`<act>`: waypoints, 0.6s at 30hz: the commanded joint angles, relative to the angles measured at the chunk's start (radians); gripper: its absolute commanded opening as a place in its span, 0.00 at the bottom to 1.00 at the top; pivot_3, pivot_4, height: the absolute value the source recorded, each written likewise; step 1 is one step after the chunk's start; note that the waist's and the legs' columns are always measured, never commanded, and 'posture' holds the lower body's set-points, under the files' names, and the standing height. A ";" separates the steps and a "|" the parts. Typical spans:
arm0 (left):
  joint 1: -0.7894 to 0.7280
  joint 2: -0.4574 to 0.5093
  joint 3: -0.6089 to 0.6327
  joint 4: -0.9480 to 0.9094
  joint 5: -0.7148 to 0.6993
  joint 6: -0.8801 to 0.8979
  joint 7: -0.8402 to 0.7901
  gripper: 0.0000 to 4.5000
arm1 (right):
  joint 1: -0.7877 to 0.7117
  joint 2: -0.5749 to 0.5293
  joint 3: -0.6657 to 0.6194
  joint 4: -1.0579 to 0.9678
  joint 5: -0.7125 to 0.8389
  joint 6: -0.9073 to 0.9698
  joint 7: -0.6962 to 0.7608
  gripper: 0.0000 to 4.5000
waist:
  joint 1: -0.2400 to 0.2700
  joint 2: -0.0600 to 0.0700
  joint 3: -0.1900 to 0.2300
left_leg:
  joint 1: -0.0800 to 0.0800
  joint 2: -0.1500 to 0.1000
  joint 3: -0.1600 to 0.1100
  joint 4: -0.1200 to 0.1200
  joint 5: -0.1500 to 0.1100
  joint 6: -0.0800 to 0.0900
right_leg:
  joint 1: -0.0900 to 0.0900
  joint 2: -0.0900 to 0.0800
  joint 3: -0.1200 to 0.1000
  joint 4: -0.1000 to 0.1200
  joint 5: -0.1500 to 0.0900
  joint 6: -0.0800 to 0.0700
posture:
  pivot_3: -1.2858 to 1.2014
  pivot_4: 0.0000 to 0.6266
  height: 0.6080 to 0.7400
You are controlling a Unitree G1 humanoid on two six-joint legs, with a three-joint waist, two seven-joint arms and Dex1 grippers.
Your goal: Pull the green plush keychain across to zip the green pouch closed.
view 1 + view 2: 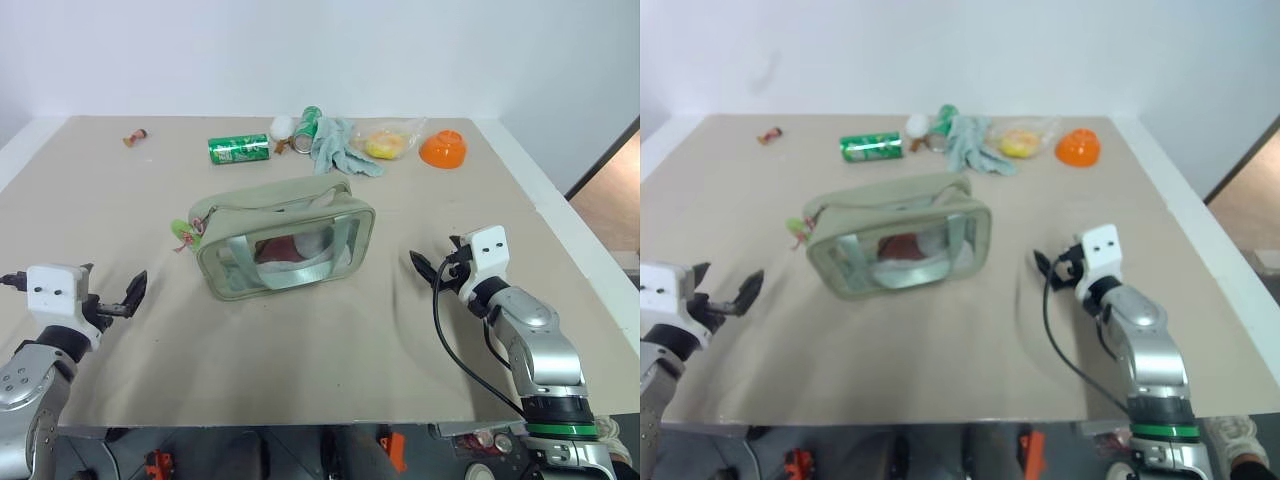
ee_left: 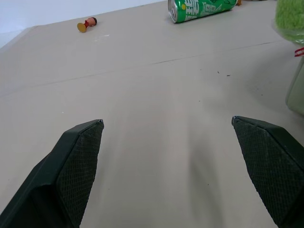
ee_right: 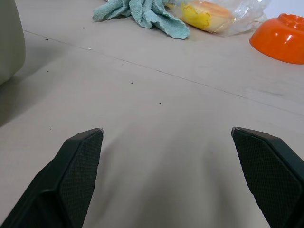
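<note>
The green pouch [image 1: 285, 240] sits in the middle of the counter [image 1: 330, 350], and I take it as my landmark. The green plush keychain [image 1: 184, 232] hangs at the pouch's left end, touching it, so the zipper along the top looks unclosed to me, with the whole run to the right end left to do.

My left claw [image 1: 125, 297] hovers to the left of the pouch and nearer me, released, its fingers [image 2: 78, 156] spread wide with nothing between them. My right claw [image 1: 432, 268] is to the right of the pouch, a little nearer me as well, also released and empty. Neither touches the pouch.

To do this well, I judge that the left claw should take the keychain, since it is the nearer one, and pinch the fuzzy charm close to the zipper so the pull follows the track. The right claw ought to steady the pouch at its right end, or the soft bag will likely slide along instead of zipping. Beyond the pouch lie a green soda can [image 1: 238, 149], a cloth [image 1: 343, 146] and an orange bowl [image 1: 443, 148], well apart and no hindrance.
</note>
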 commanded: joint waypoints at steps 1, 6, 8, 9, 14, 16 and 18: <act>-0.023 0.005 0.008 0.003 -0.026 -0.011 -0.025 1.00 | 0.000 0.010 -0.030 -0.038 0.034 0.003 0.002 1.00 | 0.000 0.000 0.000 | 0.000 0.000 0.000 0.000 0.000 0.000 | 0.000 0.000 0.000 0.000 0.000 0.000 | 0.52 0.24 1.00; -0.041 0.025 -0.016 0.025 -0.052 -0.013 -0.094 1.00 | 0.005 0.022 -0.042 -0.062 0.091 0.036 0.022 1.00 | 0.000 0.000 0.000 | 0.000 0.000 0.000 0.000 0.000 0.000 | 0.000 0.000 0.000 0.000 0.000 0.000 | 0.52 0.24 1.00; -0.040 0.026 -0.021 0.027 -0.055 -0.021 -0.116 1.00 | 0.007 0.016 -0.038 -0.065 0.092 0.032 0.030 1.00 | 0.000 0.000 0.000 | 0.000 0.000 0.000 0.000 0.000 0.000 | 0.000 0.000 0.000 0.000 0.000 0.000 | 0.52 0.24 1.00; -0.038 0.027 -0.024 0.027 -0.051 -0.027 -0.126 1.00 | 0.009 0.010 -0.034 -0.066 0.087 0.027 0.032 1.00 | 0.000 0.000 0.000 | 0.000 0.000 0.000 0.000 0.000 0.000 | 0.000 0.000 0.000 0.000 0.000 0.000 | 0.52 0.24 1.00; -0.025 0.026 -0.027 0.028 -0.041 -0.051 -0.155 1.00 | 0.018 -0.002 -0.033 -0.067 0.075 0.003 0.039 1.00 | 0.000 0.000 0.000 | 0.000 0.000 0.000 0.000 0.000 0.000 | 0.000 0.000 0.000 0.000 0.000 0.000 | 0.52 0.24 1.00; -0.020 0.028 -0.027 0.030 -0.033 -0.067 -0.167 1.00 | 0.024 -0.006 -0.035 -0.067 0.071 -0.006 0.044 1.00 | 0.000 0.000 0.000 | 0.000 0.000 0.000 0.000 0.000 0.000 | 0.000 0.001 0.000 0.000 0.000 0.000 | 0.52 0.24 1.00; -0.012 0.030 -0.025 0.033 -0.029 -0.079 -0.177 1.00 | 0.030 -0.017 -0.032 -0.063 0.062 -0.017 0.053 1.00 | 0.000 0.000 0.000 | 0.000 0.000 0.000 0.000 0.000 0.000 | 0.000 0.001 0.000 0.000 0.000 0.000 | 0.52 0.24 1.00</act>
